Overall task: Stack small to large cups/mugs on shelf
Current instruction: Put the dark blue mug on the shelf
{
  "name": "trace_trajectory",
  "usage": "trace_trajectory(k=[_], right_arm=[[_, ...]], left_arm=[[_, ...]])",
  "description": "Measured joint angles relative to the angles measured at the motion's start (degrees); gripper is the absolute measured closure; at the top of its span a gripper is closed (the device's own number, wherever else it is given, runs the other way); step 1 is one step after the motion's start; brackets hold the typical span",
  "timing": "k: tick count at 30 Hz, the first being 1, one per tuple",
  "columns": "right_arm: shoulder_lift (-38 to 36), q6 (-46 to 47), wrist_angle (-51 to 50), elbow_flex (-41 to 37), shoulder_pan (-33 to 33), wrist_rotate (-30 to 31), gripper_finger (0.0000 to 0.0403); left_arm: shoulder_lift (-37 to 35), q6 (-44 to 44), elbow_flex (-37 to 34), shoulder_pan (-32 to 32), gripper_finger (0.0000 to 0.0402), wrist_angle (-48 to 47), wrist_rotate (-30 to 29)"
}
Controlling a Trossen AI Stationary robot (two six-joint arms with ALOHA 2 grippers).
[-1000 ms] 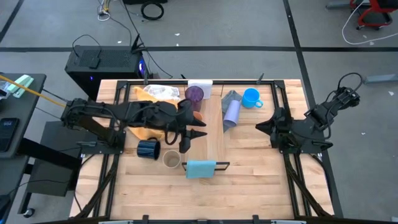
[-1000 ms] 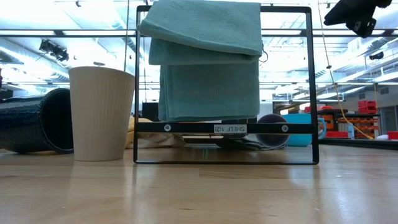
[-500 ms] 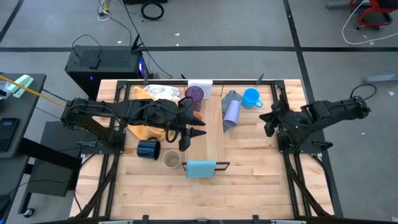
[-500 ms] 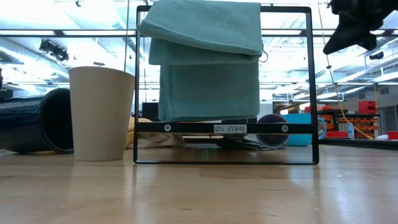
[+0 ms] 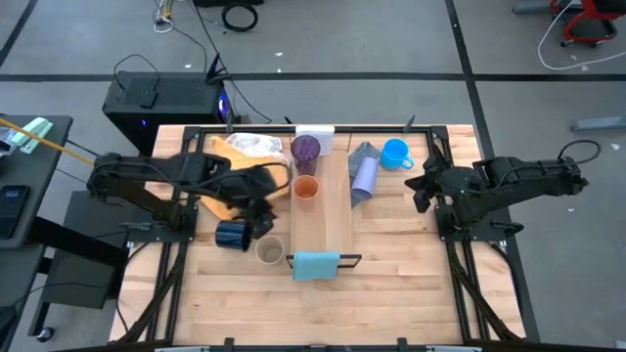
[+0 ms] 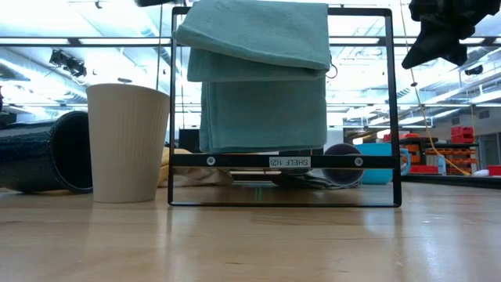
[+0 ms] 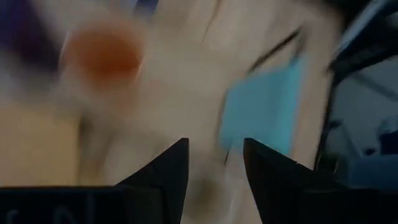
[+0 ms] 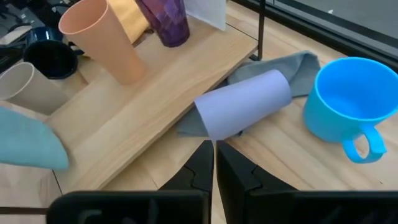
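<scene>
On the pale shelf plank (image 5: 333, 210) the dark purple tumbler (image 5: 306, 149) stands near the white end piece, with the orange cup (image 5: 306, 189) upright just nearer. The lavender cup (image 8: 245, 102) lies on its side on a grey cloth beside the plank, and the bright blue mug (image 8: 345, 109) stands right of it. Left of the plank, the navy mug (image 5: 233, 235) lies on its side and the beige cup (image 5: 270, 251) stands upright. My left gripper (image 7: 214, 158), open and empty, hovers left of the plank. My right gripper (image 8: 214, 155), shut, points at the lavender cup from the right.
A yellow cloth (image 5: 230, 200) lies under my left arm. A light-blue cloth (image 6: 258, 78) hangs over a black frame at the plank's near end. Black rails run along the table's left and right sides. Bare tabletop (image 5: 391, 284) shows toward the near edge.
My left gripper has drawn back from over the plank toward the table's left, and the orange cup stays standing upright on the plank. My right arm has stretched out and its gripper has come lower, shifting slightly toward the far edge, facing the lavender cup.
</scene>
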Motion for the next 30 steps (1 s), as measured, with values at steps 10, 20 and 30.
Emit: trace_trajectory(k=[10,20,30], right_arm=[[0.00,-0.64,0.92,0.00,0.02,-0.22,0.0380],[0.04,-0.44,2.55,0.00,0.04,-5.17,0.0380],[0.07,-0.60,2.58,0.00,0.04,-5.65,0.0380]], left_arm=[[1.06,-33.02,-0.01,-0.50,0.0248,-21.03,-2.14],[8.18,-25.41,0.01,-0.36,0.0214,-21.64,2.37],[12.57,-25.27,-0.05,-0.63,0.0178,-25.70,3.83]])
